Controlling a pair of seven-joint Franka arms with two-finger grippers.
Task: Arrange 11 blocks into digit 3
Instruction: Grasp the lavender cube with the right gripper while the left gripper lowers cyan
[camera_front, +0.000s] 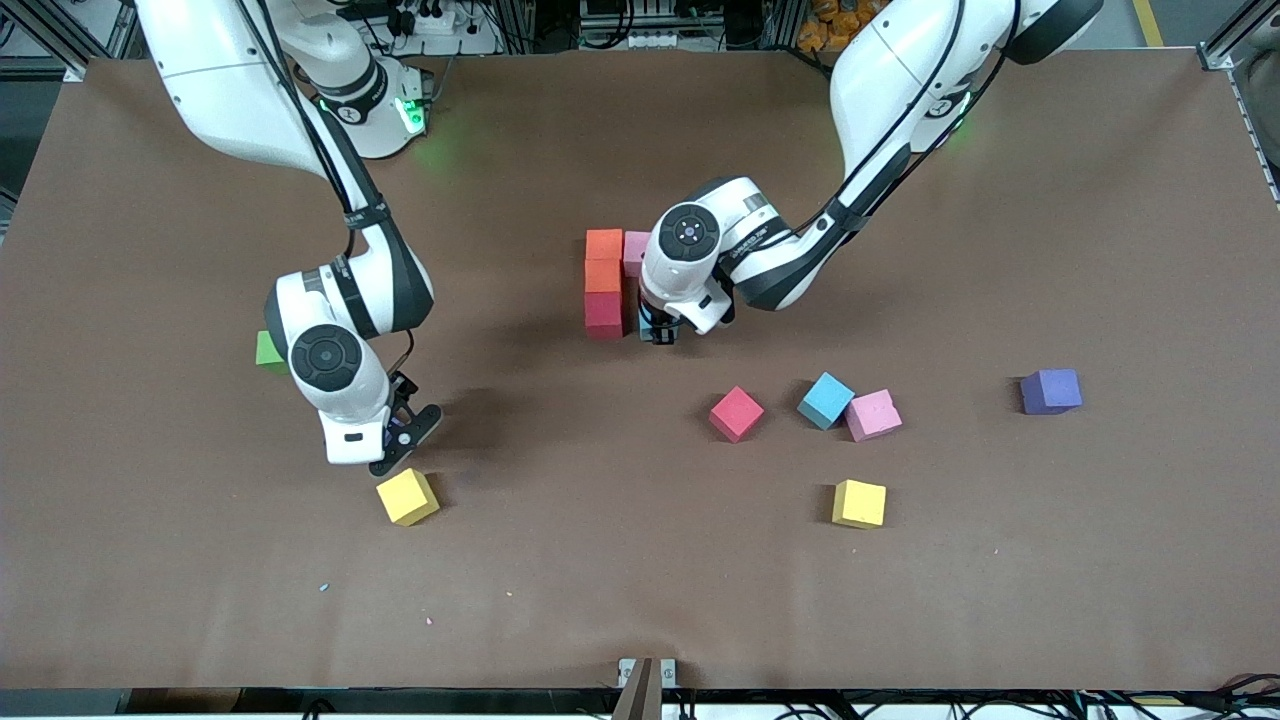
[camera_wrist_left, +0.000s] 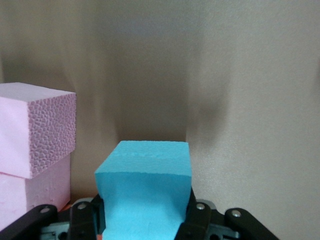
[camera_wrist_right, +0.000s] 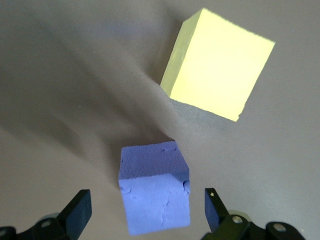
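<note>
The digit 3 (camera_front: 610, 280) stands partly built at mid-desk: two orange cubes (camera_front: 603, 260) and a red cube (camera_front: 603, 315) touch in a line running 12 to 6 o'clock in the front view, with two pink cubes in a row from the topmost orange toward its 3 o'clock. A light blue cube (camera_wrist_left: 145, 195) is clamped between the fingers of the left gripper (camera_front: 660, 333), which are closed tight on its sides, at 3 o'clock of the red cube; whether it rests on the desk (camera_front: 640, 580) cannot be told. By my judgement, five cubes are set, a sixth is being placed, and eight remain loose. Loose from 4 to 5 o'clock of the figure: red (camera_front: 736, 413), light blue (camera_front: 826, 399), pink (camera_front: 873, 414), yellow (camera_front: 859, 503) and purple (camera_front: 1050, 390). The right gripper (camera_front: 408, 438) hangs with fingers spread wide astride a violet-blue cube (camera_wrist_right: 155, 187), not gripping it; another yellow cube (camera_front: 407, 496) lies at its 6 o'clock, a green cube (camera_front: 268, 350) at its 10.
</note>
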